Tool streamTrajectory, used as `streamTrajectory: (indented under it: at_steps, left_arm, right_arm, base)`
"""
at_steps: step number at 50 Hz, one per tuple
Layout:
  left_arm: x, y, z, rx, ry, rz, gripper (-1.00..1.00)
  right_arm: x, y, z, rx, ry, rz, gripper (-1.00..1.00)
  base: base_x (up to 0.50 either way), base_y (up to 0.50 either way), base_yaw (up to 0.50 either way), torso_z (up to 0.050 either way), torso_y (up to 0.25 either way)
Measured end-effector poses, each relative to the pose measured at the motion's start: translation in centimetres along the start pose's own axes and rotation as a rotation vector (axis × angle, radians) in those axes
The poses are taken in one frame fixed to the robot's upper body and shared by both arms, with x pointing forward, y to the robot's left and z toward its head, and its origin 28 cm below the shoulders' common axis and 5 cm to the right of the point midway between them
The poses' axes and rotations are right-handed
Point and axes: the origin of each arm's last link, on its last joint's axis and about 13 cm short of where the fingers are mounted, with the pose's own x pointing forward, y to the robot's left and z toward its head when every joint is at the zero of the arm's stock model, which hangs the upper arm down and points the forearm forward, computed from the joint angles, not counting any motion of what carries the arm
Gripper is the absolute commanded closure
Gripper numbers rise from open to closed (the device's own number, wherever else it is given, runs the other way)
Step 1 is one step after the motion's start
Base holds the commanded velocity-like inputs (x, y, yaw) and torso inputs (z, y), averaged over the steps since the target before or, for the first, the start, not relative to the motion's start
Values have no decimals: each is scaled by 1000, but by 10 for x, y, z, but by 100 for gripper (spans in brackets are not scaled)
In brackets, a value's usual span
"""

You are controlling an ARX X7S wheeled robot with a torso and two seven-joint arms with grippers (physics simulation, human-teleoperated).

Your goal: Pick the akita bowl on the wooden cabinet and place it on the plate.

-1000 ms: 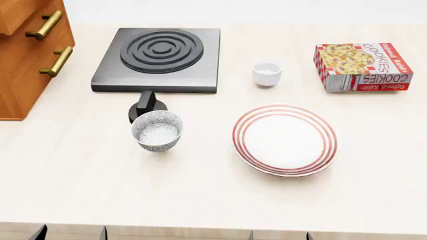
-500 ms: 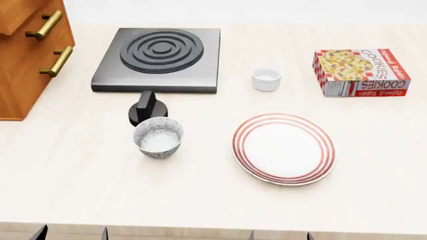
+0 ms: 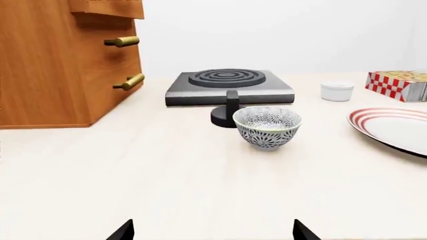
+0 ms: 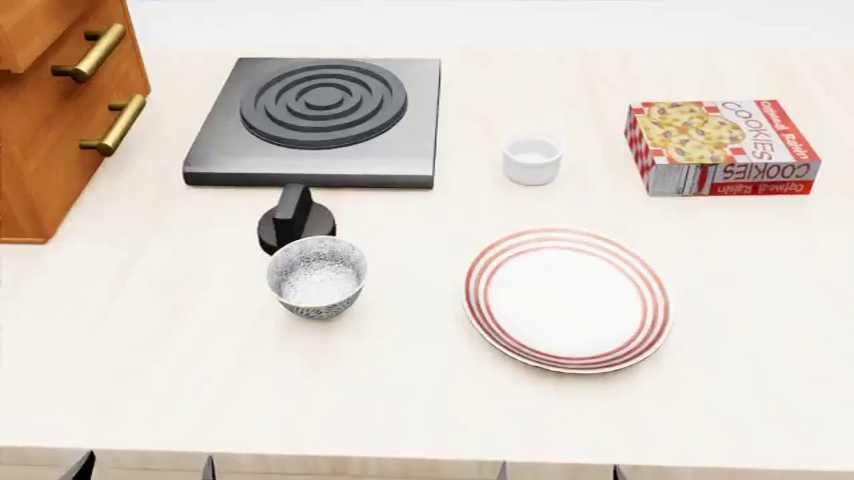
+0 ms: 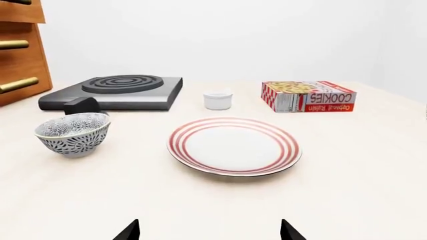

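- Cabinet (image 4: 54,110) first: the wooden cabinet stands well away from the akita bowl (image 4: 316,277), on the bowl's far side from the plate (image 4: 567,298). The bowl sits on the pale counter (image 4: 400,400), not on top of the cabinet, so don't reach up there after it.
- Hot plate (image 4: 318,115) lies behind the bowl, and its black knob (image 4: 292,220) stands just beside the bowl's rear rim. Come in from that side and you may knock the knob, or shove the bowl off its spot.
- Plate is beside the bowl, apart from it, bare and flat. Let go too high or off-centre and I'd expect the bowl to land on the red-ringed rim and tip or slide off.
- Cookie box (image 4: 721,145) sits beyond the plate, away from the bowl. It only matters if you swing wide past the plate.
- Bowl is round and steep-walled. A shallow pinch on the rim could squirt it loose.
- White cup (image 4: 531,158) stands behind the plate, well clear of the bowl. Don't mistake it for your target.
- Left gripper (image 3: 212,235) and right gripper (image 5: 209,232): each wrist view shows two dark tips spread wide, holding nothing, both short of the bowl.
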Motion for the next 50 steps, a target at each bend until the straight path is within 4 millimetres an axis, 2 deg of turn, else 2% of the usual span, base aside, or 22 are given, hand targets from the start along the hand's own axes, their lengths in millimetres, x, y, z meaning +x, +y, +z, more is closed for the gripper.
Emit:
streamTrajectory:
  at_steps: [50]
  left_arm:
    - [0, 0, 0, -16, 7, 3, -100]
  right_arm:
    - [-1, 0, 0, -6, 4, 3, -100]
  base:
    - [0, 0, 0, 50, 0]
